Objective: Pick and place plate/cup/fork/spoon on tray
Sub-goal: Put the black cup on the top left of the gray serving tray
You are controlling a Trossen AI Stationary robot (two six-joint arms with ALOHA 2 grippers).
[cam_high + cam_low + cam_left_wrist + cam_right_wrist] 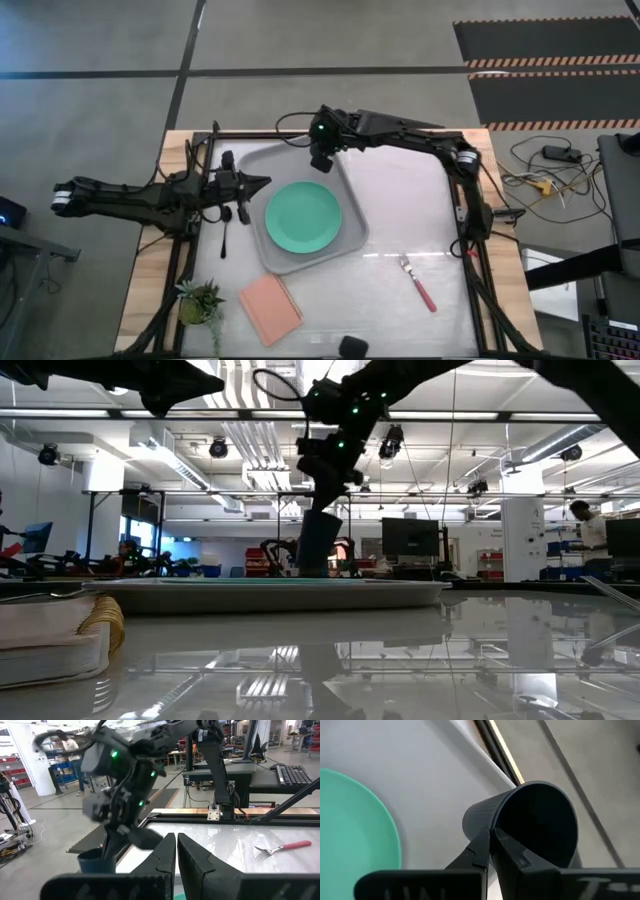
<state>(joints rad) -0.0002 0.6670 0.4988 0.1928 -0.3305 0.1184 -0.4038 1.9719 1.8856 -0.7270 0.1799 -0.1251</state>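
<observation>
The glossy white surface (400, 210) carries the light-grey tray (262, 170), which lies directly under the right tool (321, 160). Well beyond that tool lie the fork (417, 283), the salmon-pink square pad (270, 307) and a small potted plant (200, 300). The spoon (226, 228) lies just beside the left tool (258, 184).

Seen level across the glossy worktop (420, 650), the grey tray (270, 596) lies as a low slab at mid-depth. The right pincer (325, 500) hangs from above, pinching the rim of the dark cup (318, 544), which stands over the tray's far edge. A salmon-pink pad (50, 640) lies near left.
</observation>
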